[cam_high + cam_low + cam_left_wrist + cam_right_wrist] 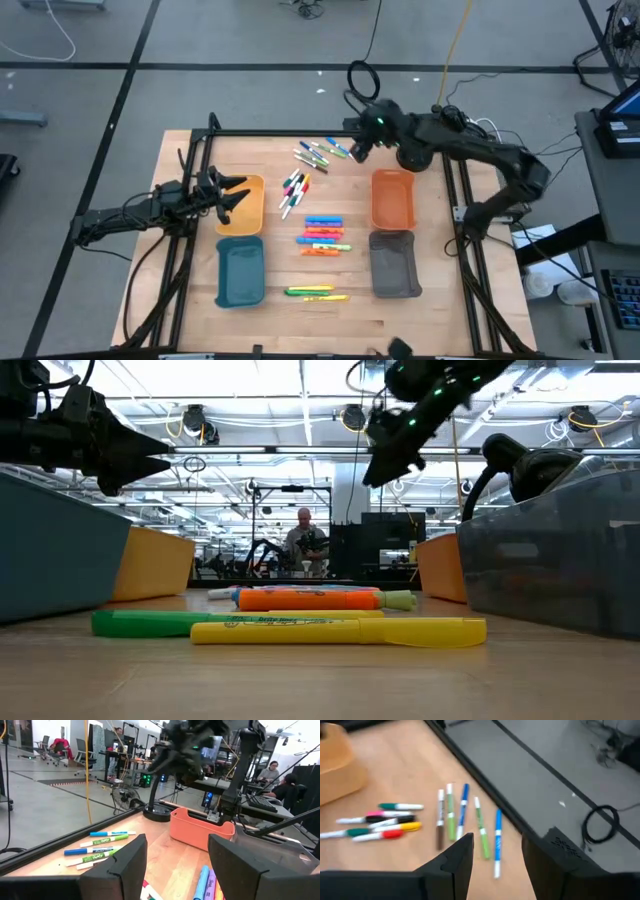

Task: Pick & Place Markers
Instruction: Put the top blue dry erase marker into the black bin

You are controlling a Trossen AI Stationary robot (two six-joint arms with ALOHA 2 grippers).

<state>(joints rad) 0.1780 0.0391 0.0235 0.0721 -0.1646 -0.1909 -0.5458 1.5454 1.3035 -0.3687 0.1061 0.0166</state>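
Note:
Thin white markers with coloured caps lie in a far group [320, 152] and a middle group [295, 190]. Thick highlighters lie in a row [323, 235], and two yellow ones and a green one lie nearer [315, 292]. My left gripper [232, 192] hangs open and empty above the yellow tray [246, 212]; the left wrist view [177, 855] shows its fingers apart. My right gripper [357, 148] hangs open and empty above the table just right of the far group; its wrist view [492, 850] shows those markers [465, 815] below it.
A teal tray [241, 272] stands at the near left, an orange tray [393, 198] at the right and a grey tray [394, 263] nearer on the right. A black frame rail [280, 133] runs along the far edge. People show in the room behind [305, 540].

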